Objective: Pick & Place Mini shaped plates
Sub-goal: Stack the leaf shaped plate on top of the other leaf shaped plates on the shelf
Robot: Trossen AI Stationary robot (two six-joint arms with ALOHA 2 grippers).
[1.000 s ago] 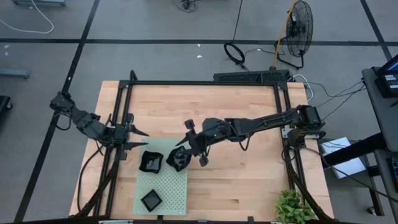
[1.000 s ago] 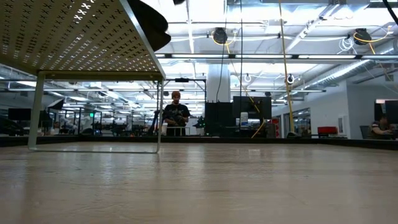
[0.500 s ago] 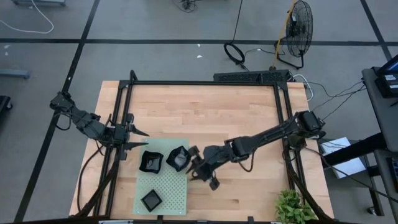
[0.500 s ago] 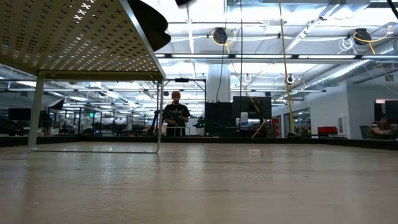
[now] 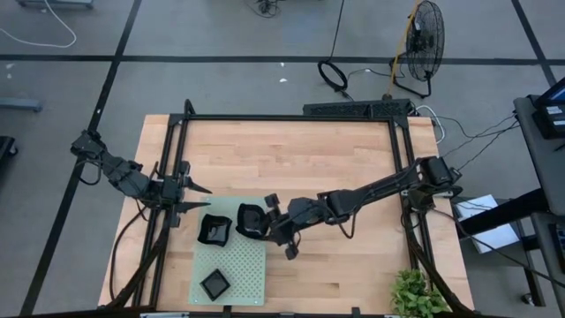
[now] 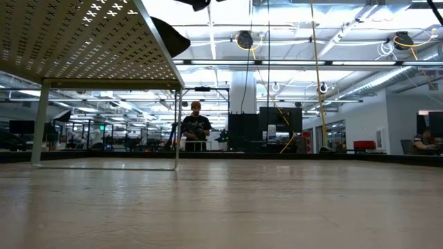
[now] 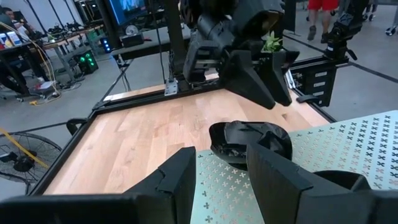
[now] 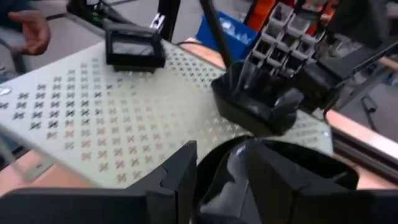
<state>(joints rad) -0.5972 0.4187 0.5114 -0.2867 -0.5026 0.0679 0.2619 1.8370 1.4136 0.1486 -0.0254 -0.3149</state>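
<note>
A pale green perforated mat (image 5: 240, 265) stands on short legs at the table's near left. Two black mini shaped plates rest on it: a wavy one (image 5: 214, 230) (image 8: 255, 102) and a square one (image 5: 214, 283) (image 8: 134, 46). A third plate (image 5: 250, 221) (image 7: 249, 140) sits at the mat's far right corner, partly past the edge, with my right gripper (image 5: 264, 222) (image 8: 222, 150) part open at its rim. My left gripper (image 5: 201, 196) (image 7: 221, 165) waits open at the table's left, pointing at the mat. My right gripper has the plate's right-hand rim (image 8: 224, 177) between its two fingers. It comes in from the table's right, nearly level and slanting a little down. The plate's underside is low over the mat's edge (image 7: 214, 158); whether it rests there I cannot tell.
A black frame (image 5: 291, 117) runs around the table. A potted plant (image 5: 417, 296) stands at the near right corner. In the low view the mat (image 6: 76, 41) shows from below, with the plate's overhang (image 6: 172, 36). A person's hand (image 8: 34, 28) shows beyond the mat.
My right arm has swung toward the table's near edge, sunk a little and come partway back, rolling slightly. The plate in its fingers has stayed at the mat's far right corner. In the low view its overhang past the mat's edge has grown smaller.
</note>
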